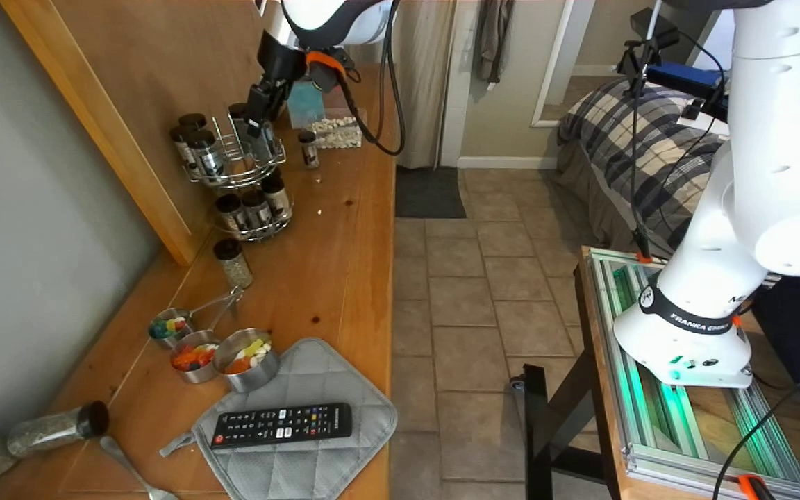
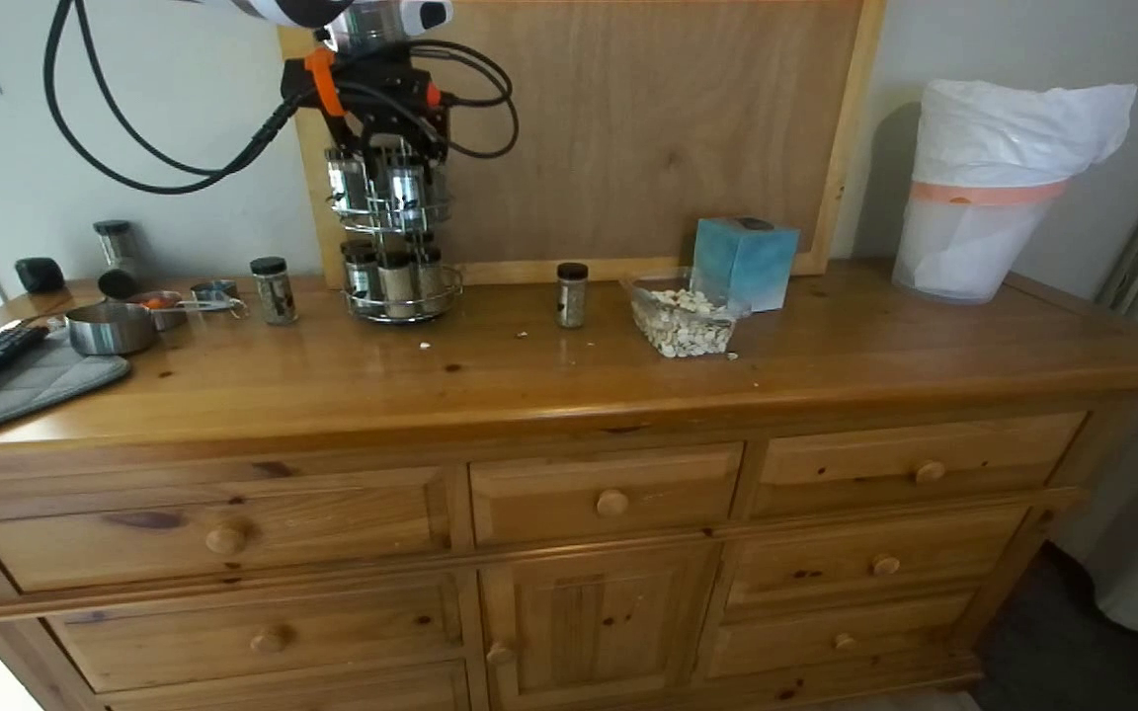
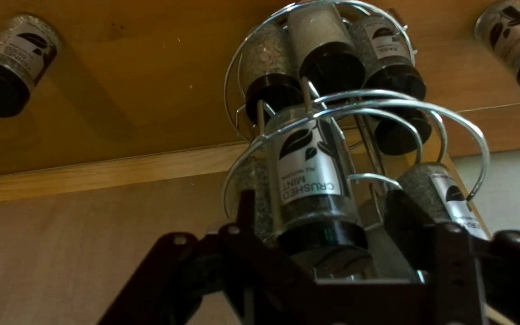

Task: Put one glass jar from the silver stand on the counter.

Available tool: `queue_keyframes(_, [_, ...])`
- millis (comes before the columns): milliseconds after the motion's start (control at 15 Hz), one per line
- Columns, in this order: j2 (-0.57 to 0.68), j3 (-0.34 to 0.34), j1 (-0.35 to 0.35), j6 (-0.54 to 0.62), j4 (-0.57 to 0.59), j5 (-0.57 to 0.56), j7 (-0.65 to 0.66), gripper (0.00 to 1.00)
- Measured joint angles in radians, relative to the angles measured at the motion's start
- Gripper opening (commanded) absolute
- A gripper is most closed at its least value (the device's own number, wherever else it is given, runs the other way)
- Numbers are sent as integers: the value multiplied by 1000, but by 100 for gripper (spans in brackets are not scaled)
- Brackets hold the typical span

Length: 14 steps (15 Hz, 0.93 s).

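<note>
Gripper (image 3: 321,195): fingers wide apart, one each side of the crushed-mint glass jar (image 3: 307,164) | jar: in upper tier of silver wire stand (image 2: 401,318) | counter (image 2: 510,367): carries the stand

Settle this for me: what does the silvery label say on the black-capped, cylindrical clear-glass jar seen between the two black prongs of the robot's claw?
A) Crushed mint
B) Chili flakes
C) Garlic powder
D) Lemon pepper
A: in the wrist view, the silvery label on the black-capped, cylindrical clear-glass jar, seen between the fingers of the open black gripper, reads "Crushed Mint", upside down in that picture.
</note>
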Motion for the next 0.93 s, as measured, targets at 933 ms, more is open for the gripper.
queue_keyframes(933, [4,2,0,26,0,-10,-1,34])
